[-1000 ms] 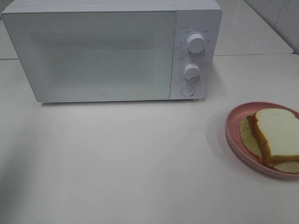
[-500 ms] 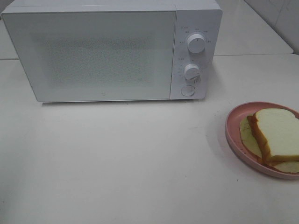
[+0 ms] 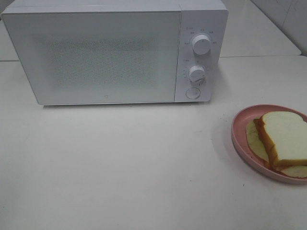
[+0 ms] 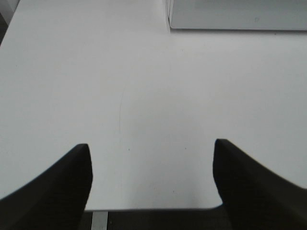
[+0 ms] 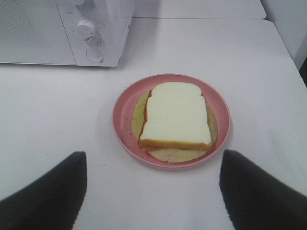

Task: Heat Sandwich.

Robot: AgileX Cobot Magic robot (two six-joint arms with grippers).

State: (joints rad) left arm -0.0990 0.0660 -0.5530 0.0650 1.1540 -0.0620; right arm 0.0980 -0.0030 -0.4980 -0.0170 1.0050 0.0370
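Nothing has moved. The sandwich (image 5: 175, 116) waits on its pink plate (image 5: 123, 113), right of the closed microwave (image 3: 96, 55); right claw (image 5: 152, 191) and left claw (image 4: 151, 182) hover released, empty.

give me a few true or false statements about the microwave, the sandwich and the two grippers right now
1. The microwave door is shut. True.
2. The sandwich is inside the microwave. False: it lies on the pink plate on the table, outside the microwave.
3. The right gripper is clamped on the sandwich. False: its fingers stand wide apart, short of the plate, touching nothing.
4. The left gripper is open over bare table. True.
5. The microwave has two round knobs with a round button below them. True.
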